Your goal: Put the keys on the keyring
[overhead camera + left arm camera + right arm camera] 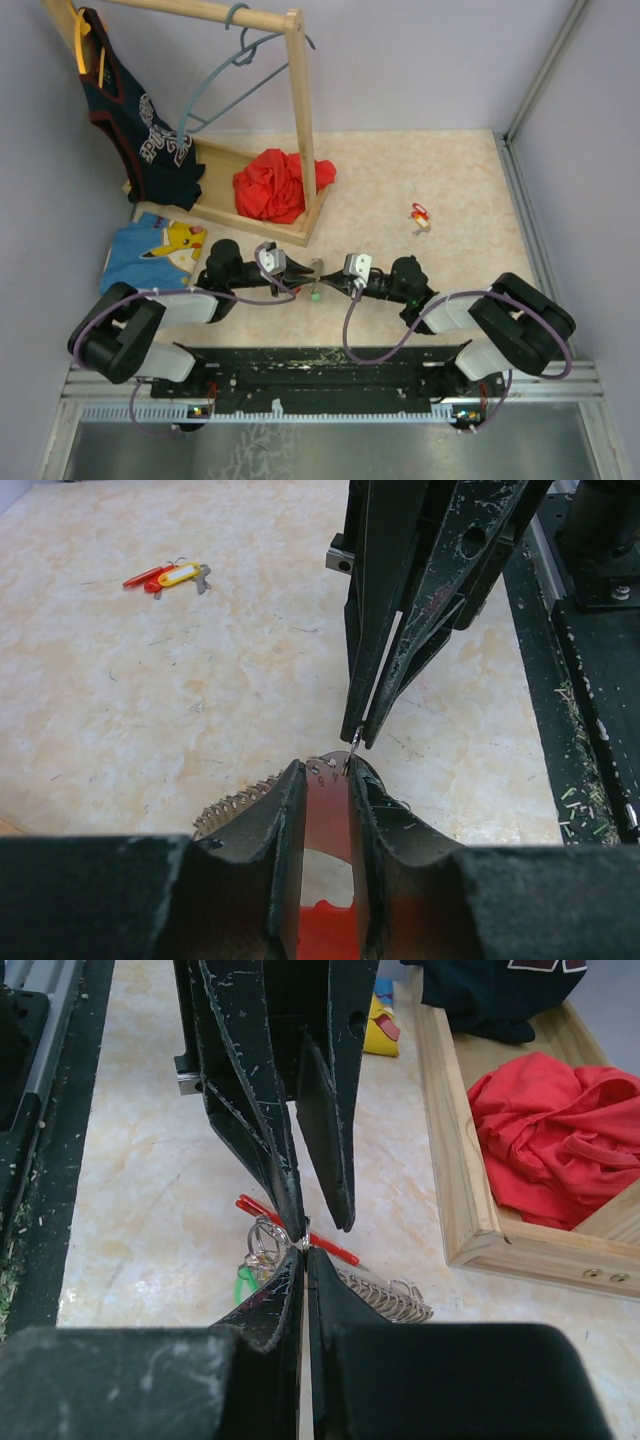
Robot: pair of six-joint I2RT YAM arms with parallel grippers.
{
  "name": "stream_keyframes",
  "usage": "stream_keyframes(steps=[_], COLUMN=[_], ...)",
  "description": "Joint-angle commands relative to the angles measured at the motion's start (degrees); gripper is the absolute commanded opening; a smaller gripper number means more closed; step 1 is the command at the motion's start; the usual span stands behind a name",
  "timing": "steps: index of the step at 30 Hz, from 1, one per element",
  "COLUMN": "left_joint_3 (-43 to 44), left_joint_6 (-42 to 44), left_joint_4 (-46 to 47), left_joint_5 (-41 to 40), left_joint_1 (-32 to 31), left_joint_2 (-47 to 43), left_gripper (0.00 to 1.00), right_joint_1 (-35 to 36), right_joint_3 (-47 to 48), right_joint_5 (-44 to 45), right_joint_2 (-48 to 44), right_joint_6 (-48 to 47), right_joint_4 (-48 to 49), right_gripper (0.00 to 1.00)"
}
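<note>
My left gripper (303, 272) and right gripper (330, 276) meet tip to tip at the table's near middle. In the left wrist view the left gripper (325, 772) is slightly open and still closing. The right fingers (385, 670) come in level from the right and pinch the thin keyring wire. In the right wrist view the right gripper (304, 1253) is shut on the thin keyring wire (306, 1237). Under it lie a red tag (335, 1248), small rings (263, 1237) and a green tag (243, 1283). Red and yellow keys (420, 215) lie apart on the table and also show in the left wrist view (170, 576).
A metal coil spring (388, 1300) lies beside the right fingers. A wooden rack (300, 120) with a grey-blue hanger (235, 70) and dark jersey (140, 120) stands back left, with a red cloth (272, 185) in its base. A printed shirt (160, 250) lies left.
</note>
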Motion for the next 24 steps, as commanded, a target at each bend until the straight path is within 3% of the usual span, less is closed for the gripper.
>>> stream_keyframes(steps=[1,8,13,17,24], left_joint_3=[1.9,3.2,4.6,5.0,8.4], left_joint_6=[0.1,-0.5,0.1,0.6,6.4], left_joint_4=[0.6,-0.7,-3.3,-6.7,-24.8], left_joint_5=[3.2,4.9,6.4,4.9,-0.1], left_joint_1=[0.3,0.3,0.3,0.3,0.2], left_joint_2=[0.7,1.9,2.5,0.6,-6.5], left_gripper=[0.28,0.21,0.00,0.00,0.00], right_joint_1=[-0.5,-0.5,-0.5,-0.5,-0.5], right_joint_3=[2.8,3.0,3.0,2.4,1.5], right_joint_5=[-2.3,-2.9,-2.3,-0.4,5.7], right_joint_2=[-2.2,-2.1,-2.4,-3.3,-7.5], right_joint_6=[-0.1,0.0,-0.5,-1.2,-6.1], right_joint_4=[3.2,2.7,1.7,0.8,-6.6], right_gripper=[0.00,0.00,0.00,0.01,0.29])
